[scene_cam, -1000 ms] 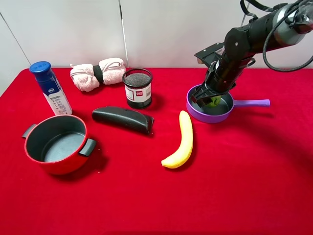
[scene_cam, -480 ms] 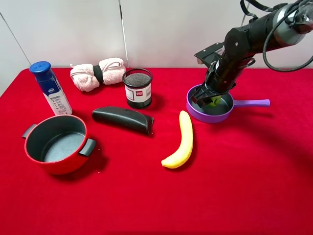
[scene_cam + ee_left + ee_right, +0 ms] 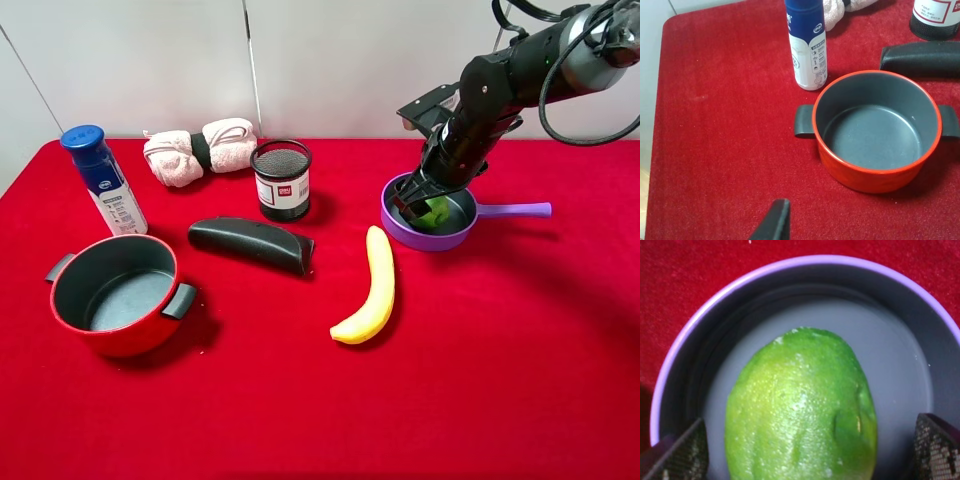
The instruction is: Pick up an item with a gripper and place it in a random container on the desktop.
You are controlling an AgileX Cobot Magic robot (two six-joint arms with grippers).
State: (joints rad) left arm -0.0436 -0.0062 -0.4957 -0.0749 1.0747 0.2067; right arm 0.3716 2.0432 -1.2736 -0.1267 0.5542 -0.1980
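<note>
The green lime (image 3: 438, 210) lies inside the purple frying pan (image 3: 402, 229), whose handle points right on the red desktop (image 3: 480, 360). My right gripper (image 3: 424, 203) reaches down into the pan, its jaws open on either side of the lime. In the right wrist view the lime (image 3: 800, 410) covers part of the pan's grey inside (image 3: 900, 365), with a black finger (image 3: 682, 452) on one side and the other finger (image 3: 937, 445) apart from it on the other. Of my left gripper only one black fingertip (image 3: 776, 220) shows, above bare red cloth near the red pot.
A yellow banana (image 3: 372, 287) lies in front of the pan. A black case (image 3: 250, 243), a black mesh cup (image 3: 281, 179), a rolled pink towel (image 3: 200, 150), a blue-capped bottle (image 3: 103, 180) and a red two-handled pot (image 3: 115, 295) stand to the left.
My right gripper's jaws have spread, so more of the lime shows in the pan. Nothing else has moved.
</note>
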